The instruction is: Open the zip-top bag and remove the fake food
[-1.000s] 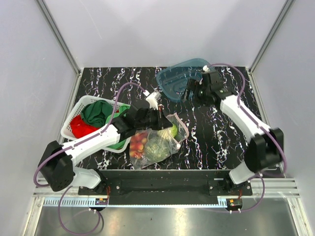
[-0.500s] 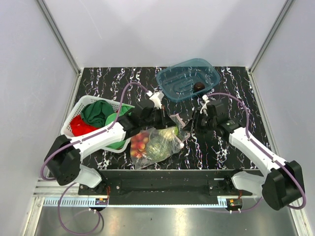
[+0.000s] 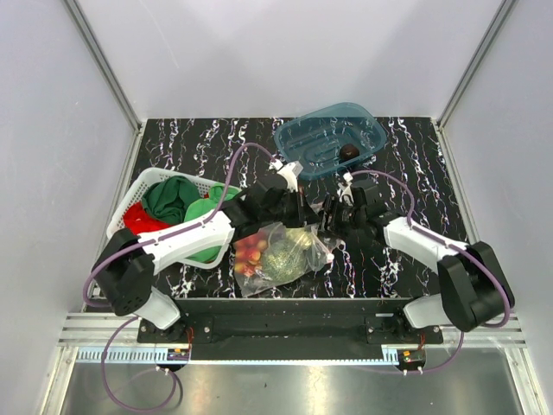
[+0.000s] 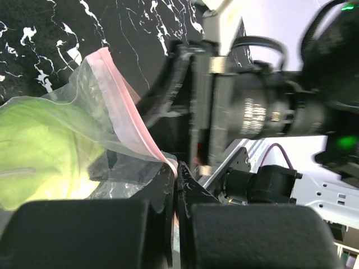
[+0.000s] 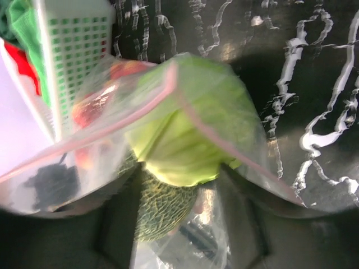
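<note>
The zip-top bag [image 3: 281, 255] sits on the black marbled surface [image 3: 389, 268], near the front edge and about in the middle, just right of the white basket [image 3: 128, 206]. Both arms are bunched over its far end.

The left hand [image 4: 175, 168] has its fingers pressed together on the bag's pink zip strip [image 4: 126, 106], with a corner of the strip and some clear plastic pinched between the tips. It's lifting that edge off the surface a bit.

The right hand [image 3: 331, 216] is right beside the left one, aimed at the bag's mouth. In its wrist view its fingers are only dark blurs low on either side of the frame, so they look apart with nothing clamped. The mouth gapes open in front of it.

All the fake food I can see in the bag is still inside:
- a lime-green leafy piece [image 5: 185, 140] right at the opening
- a netted melon-looking thing [image 5: 162, 207] under it
- some red fruit [image 3: 251, 251] further to the left end

The blue tray [image 3: 302, 138] sits far back with one small dark piece [image 3: 348, 153] in it, well apart from the bag. The basket holds green cloth [image 3: 173, 197] and red cloth [image 3: 138, 220].
</note>
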Robot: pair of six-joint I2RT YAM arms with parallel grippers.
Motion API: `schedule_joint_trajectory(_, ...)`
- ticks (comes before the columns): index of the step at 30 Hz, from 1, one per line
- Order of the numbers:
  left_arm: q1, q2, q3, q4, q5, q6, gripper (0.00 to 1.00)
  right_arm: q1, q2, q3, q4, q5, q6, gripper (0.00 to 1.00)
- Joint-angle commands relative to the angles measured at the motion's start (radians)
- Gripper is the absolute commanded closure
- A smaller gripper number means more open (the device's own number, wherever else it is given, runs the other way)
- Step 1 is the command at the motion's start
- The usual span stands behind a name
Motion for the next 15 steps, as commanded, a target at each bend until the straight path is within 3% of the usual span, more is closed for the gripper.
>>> schedule_joint_trajectory(1,-0.023,0.030,0.095,0.076,-0.005,-0.007,1.00,0.012,0.035,-0.024,0.147,-0.040,0.043,0.30)
schedule_joint_trajectory(7,-0.035,0.081,0.127,0.076,0.009,-0.009,1.00,0.011,0.097,-0.065,0.268,-0.055,0.083,0.10)
schedule_joint_trajectory(15,-0.055,0.137,0.156,0.077,0.018,-0.012,1.00,0.011,0.201,-0.100,0.513,-0.133,0.177,0.01)
